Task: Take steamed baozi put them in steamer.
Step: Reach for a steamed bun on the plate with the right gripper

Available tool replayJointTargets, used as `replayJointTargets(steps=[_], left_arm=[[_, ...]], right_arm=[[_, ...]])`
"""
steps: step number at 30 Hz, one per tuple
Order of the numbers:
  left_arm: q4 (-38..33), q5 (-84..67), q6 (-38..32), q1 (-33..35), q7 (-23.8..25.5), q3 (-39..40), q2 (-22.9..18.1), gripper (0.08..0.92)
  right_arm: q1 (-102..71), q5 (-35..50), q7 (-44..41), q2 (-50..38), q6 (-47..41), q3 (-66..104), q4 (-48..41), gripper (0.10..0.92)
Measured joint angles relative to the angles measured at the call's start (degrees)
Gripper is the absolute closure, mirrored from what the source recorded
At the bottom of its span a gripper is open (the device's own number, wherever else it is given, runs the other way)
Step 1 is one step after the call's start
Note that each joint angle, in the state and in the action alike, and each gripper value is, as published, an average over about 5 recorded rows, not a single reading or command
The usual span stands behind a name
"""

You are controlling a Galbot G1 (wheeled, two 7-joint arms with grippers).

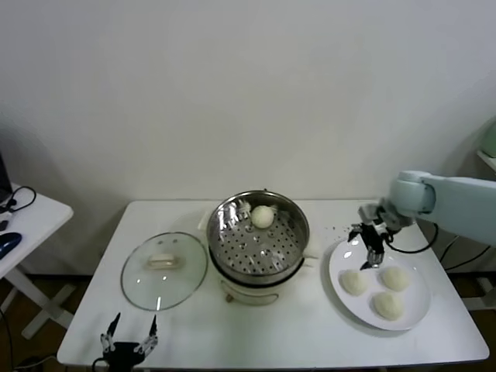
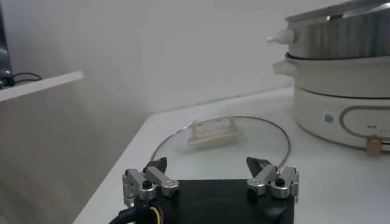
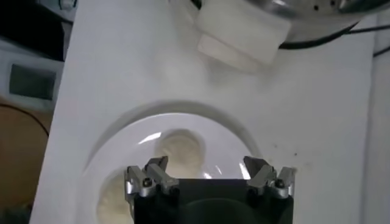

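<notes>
One cream-white baozi [image 1: 262,216] lies in the shiny steamer [image 1: 258,236] at the table's middle. Three more baozi [image 1: 354,282] [image 1: 395,277] [image 1: 388,304] sit on the white plate [image 1: 346,306] to its right. My right gripper [image 1: 372,252] hangs open over the plate's far side, just above the nearest bun and not touching it. In the right wrist view the open gripper [image 3: 207,164] has a baozi [image 3: 178,152] below it, nearer one finger, and another bun [image 3: 113,198] at the side. My left gripper [image 1: 129,339] rests open and empty at the table's front left.
A flat glass lid [image 1: 163,270] lies left of the steamer, just beyond my left gripper [image 2: 207,163]. The lid [image 2: 213,137] and the cream cooker base [image 2: 341,109] show in the left wrist view. A side table [image 1: 27,217] stands at far left.
</notes>
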Motion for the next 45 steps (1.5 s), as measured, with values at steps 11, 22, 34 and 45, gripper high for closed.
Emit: replayJointTargets(steps=[11,22,34,45], left_arm=[[0.04,0.60,-0.19,0.47,-0.05,-0.23,-0.25,0.177],[0.37,0.69,-0.17,0.10,-0.04,-0.14,-0.24,0.177],[0.77,0.84,-0.27,-0.10,-0.06,-0.38,-0.02,0.177],[0.84,1.17,-0.57,-0.02,-0.15,-0.32,-0.07,0.177]], right_arm=[[-9.82,-3.13,2.94,-0.83,-3.54,6.77,-2.12,0.203],[-14.42,-5.97,3.99,-0.87,-4.72,9.87,-3.21,0.203],[-17.54,-7.34,4.47,-0.06,-5.41,12.31,-3.85,0.246],[-15.83,-7.12,3.53,-1.03,-4.91,11.82,-2.61,0.415]])
